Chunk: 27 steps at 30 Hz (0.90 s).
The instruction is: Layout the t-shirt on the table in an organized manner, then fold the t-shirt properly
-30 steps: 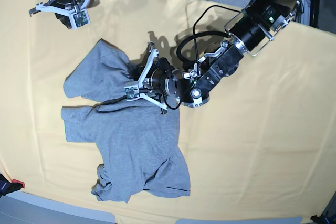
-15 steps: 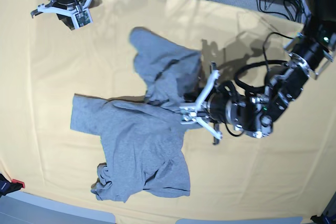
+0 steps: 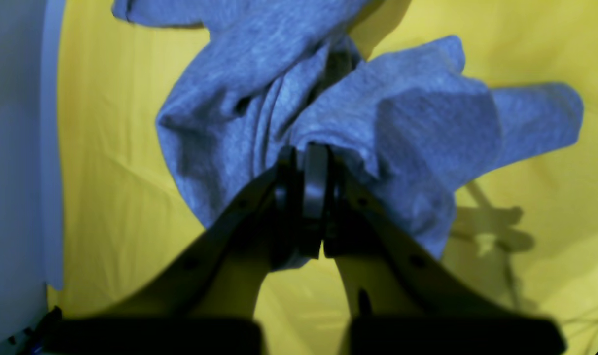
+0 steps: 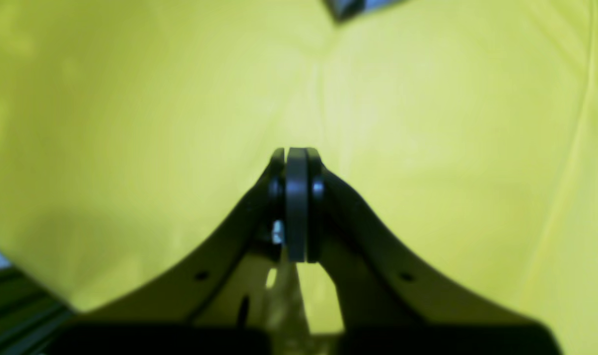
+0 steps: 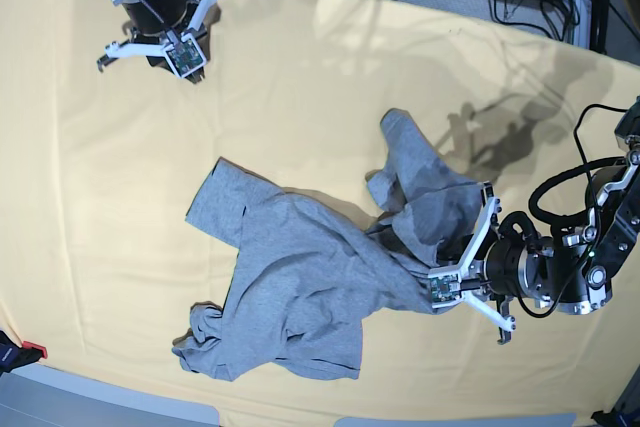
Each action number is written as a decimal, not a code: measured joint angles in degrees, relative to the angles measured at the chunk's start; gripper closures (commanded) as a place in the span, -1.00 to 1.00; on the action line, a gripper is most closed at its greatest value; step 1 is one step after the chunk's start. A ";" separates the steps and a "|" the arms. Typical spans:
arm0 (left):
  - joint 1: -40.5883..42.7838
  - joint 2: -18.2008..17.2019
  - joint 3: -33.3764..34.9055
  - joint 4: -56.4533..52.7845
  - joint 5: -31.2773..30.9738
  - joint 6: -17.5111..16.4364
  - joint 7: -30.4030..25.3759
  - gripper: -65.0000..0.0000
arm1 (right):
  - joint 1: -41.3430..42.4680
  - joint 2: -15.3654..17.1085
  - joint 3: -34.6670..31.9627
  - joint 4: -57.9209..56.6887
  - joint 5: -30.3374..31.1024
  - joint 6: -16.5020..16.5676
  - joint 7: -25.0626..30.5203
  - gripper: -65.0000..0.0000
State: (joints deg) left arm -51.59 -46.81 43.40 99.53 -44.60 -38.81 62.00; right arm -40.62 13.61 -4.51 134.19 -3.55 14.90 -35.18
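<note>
Yellow worktop (image 5: 320,67) holds the t-shirt (image 5: 300,277); left hand (image 5: 462,282) pinches its bunched cloth, which may slip. Right hand (image 5: 155,37) looks closed, empty.

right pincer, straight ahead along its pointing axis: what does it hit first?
Probably the table: the right pincer faces only bare yellow cloth in its wrist view, no t-shirt ahead. Depth unclear.

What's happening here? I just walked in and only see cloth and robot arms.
A two-armed robot is spreading a grey t-shirt on the yellow table. The left gripper is shut on a bunch of the shirt, which lies crumpled and stretched toward it. The right gripper hovers over bare table at the far corner, holding nothing.
</note>
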 measured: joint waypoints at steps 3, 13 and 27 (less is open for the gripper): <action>1.66 0.46 0.00 -1.27 -0.07 0.39 -0.07 1.00 | 2.45 0.35 0.00 0.00 2.43 1.55 1.57 -0.01; 7.15 0.68 0.00 -7.85 -3.67 1.92 -0.04 0.33 | 12.20 0.63 -0.02 -2.03 10.40 7.72 4.66 -0.06; 9.09 0.83 0.00 -10.80 -3.96 3.45 -1.57 0.21 | 32.22 0.52 -3.13 -28.50 9.84 13.22 5.73 -0.05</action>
State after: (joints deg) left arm -42.50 -45.98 43.40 88.73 -48.56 -35.35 60.42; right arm -8.40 14.13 -7.64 105.69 6.28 28.12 -29.45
